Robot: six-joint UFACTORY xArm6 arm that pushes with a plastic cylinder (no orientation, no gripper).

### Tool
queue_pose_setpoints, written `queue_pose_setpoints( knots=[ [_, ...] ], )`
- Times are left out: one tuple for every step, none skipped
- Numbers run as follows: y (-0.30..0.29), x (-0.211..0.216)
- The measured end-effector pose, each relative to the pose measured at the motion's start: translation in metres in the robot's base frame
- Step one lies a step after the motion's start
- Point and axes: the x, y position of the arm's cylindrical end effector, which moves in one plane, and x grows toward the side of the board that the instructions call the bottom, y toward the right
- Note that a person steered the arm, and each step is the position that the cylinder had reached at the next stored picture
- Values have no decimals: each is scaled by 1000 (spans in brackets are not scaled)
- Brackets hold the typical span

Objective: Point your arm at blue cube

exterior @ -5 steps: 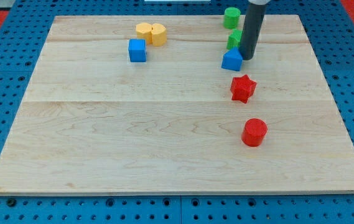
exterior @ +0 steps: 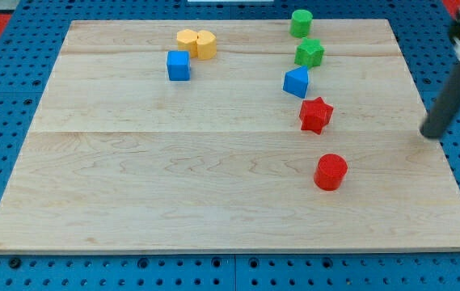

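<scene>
The blue cube (exterior: 179,65) sits on the wooden board (exterior: 173,178) at the upper left, just below two yellow blocks (exterior: 196,43). My tip (exterior: 432,134) is far off at the view's right edge of the board, the rod blurred by motion. A second blue block, wedge-like (exterior: 297,82), lies at the upper right, between a green block (exterior: 310,53) and a red star-shaped block (exterior: 315,115).
A green cylinder (exterior: 300,23) stands at the board's top edge. A red cylinder (exterior: 331,172) stands at the lower right. The board rests on a blue perforated table (exterior: 230,275).
The rod has swung from beside the blue wedge-like block at the upper right to the board's right edge. That blue block has shifted and turned slightly.
</scene>
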Motion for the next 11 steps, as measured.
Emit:
queue_pose_setpoints(
  knots=[
    [-1, 91],
    [-76, 123],
    [-187, 123],
    [-284, 113],
    [-342, 79],
    [-387, 41],
    [-434, 5],
    [-471, -31],
    [-469, -61],
    [-457, -91],
    [-457, -120]
  ],
)
